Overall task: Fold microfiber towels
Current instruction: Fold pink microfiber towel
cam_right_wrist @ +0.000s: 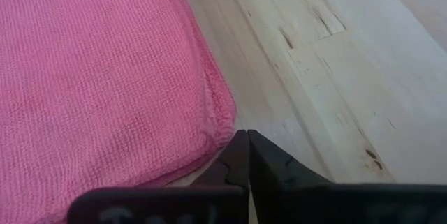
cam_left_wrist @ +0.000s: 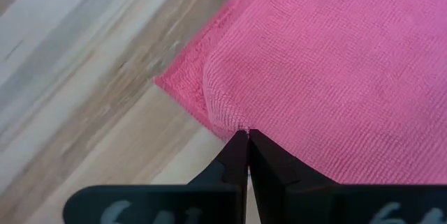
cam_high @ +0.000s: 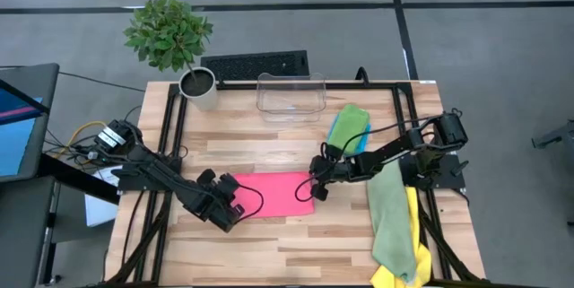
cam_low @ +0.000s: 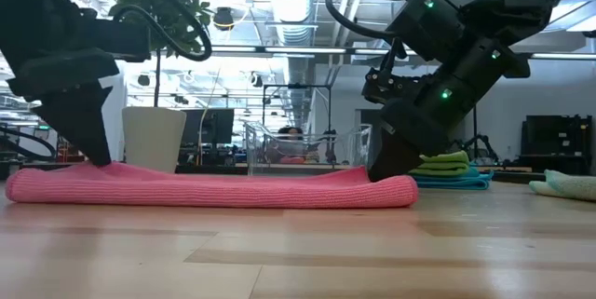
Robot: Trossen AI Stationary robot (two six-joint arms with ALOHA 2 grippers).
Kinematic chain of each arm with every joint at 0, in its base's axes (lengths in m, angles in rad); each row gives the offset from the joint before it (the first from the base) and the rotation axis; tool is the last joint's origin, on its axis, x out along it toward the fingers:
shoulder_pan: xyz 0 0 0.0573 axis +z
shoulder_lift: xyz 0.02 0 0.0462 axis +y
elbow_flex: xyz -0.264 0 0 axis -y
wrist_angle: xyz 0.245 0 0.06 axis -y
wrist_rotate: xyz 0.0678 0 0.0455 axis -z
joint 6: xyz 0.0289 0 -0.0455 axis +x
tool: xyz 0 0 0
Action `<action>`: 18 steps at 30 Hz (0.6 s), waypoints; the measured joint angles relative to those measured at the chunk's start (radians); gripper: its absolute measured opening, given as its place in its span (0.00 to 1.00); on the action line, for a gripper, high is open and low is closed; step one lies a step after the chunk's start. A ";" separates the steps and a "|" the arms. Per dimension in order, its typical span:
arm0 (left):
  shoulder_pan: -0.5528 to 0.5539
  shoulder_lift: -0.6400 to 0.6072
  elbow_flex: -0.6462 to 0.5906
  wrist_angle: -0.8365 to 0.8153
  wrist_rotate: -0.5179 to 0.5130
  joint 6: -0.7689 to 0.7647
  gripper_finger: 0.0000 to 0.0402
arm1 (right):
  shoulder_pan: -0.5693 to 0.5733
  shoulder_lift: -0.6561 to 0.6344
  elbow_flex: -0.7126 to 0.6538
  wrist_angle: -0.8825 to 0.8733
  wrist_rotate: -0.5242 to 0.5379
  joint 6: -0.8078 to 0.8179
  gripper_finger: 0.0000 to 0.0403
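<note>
Two robot arms at a pink towel

The pink towel (cam_high: 269,194) lies folded at the middle bottom. The left gripper (cam_high: 231,207) is shut and empty at its left corner. The right gripper (cam_high: 316,183) is clenched at its right edge. No writing can be read.

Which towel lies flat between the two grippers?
The pink towel, spread at the table's middle with a gripper at each end. The blue, green, sage and yellow ones lie piled at the right side.
</note>
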 joint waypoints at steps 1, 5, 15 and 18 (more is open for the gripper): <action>0.000 0.000 0.000 0.000 0.006 0.005 0.00 | 0.000 -0.001 0.000 0.000 0.002 0.000 0.07; -0.001 0.000 0.000 0.005 0.023 0.011 0.00 | 0.000 -0.063 -0.009 -0.058 0.031 -0.017 0.08; 0.000 0.000 0.002 0.020 -0.001 0.003 0.15 | 0.036 -0.185 -0.002 0.087 0.050 -0.036 0.06; 0.000 0.000 0.002 0.019 -0.001 0.000 0.22 | 0.061 -0.128 0.004 0.195 0.042 -0.062 0.07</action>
